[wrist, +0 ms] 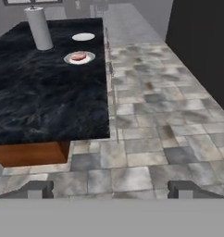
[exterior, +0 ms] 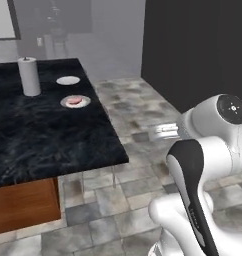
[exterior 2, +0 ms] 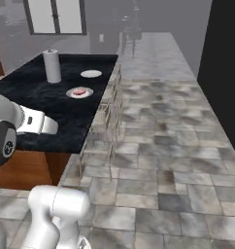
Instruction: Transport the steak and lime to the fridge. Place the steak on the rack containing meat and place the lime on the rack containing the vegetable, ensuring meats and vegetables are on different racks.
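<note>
The steak (exterior: 74, 101) is a pink-red lump on a small white plate (exterior: 84, 98) lying on the black marble counter (exterior: 38, 135). My gripper (wrist: 111, 190) is open, its two dark fingertips (wrist: 37, 189) far apart with nothing between them. It hangs above the tiled floor off the counter's near corner, well short of the steak. The lime and the fridge are out of view.
A paper towel roll (exterior: 29, 76) and an empty white plate (exterior: 68, 80) stand beyond the steak. Thin wire stools (exterior 2: 109, 114) line the counter's floor side. A dark wall (exterior: 193, 45) bounds the tiled floor (exterior 2: 168, 146) on the right.
</note>
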Motion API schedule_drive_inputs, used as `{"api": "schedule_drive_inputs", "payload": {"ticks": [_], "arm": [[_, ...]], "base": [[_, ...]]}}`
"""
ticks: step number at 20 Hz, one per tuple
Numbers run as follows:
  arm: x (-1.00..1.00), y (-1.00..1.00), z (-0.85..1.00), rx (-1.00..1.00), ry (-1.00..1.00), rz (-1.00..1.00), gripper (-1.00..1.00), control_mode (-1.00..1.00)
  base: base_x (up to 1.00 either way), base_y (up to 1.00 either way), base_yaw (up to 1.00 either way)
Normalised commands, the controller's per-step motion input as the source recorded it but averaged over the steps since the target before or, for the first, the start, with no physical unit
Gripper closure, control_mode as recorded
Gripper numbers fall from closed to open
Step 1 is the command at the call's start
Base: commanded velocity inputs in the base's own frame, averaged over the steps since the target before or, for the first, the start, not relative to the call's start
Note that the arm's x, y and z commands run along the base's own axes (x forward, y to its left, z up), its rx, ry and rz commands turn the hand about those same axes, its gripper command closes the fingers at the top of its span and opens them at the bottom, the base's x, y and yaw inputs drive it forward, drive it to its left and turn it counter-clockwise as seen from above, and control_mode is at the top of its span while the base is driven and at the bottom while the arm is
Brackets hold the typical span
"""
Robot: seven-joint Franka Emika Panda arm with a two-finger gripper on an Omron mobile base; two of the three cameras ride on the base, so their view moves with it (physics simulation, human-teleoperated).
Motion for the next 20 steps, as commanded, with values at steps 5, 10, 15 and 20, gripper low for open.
{"api": "schedule_drive_inputs", "payload": {"ticks": [5,10,15,20], "arm": [[0.0,0.0,0.0,0.0,0.0,0.0,-1.0,1.0],[0.0,0.0,0.0,0.0,0.0,0.0,-1.0,1.0],[0.0,0.0,0.0,0.0,0.0,0.0,-1.0,1.0],[0.0,0.0,0.0,0.0,0.0,0.0,-1.0,1.0]], "base": [[0.82,-1.0,0.09],[0.97,-1.0,0.37],[0.94,-0.81,0.59],[0.87,-0.53,0.71]]}}
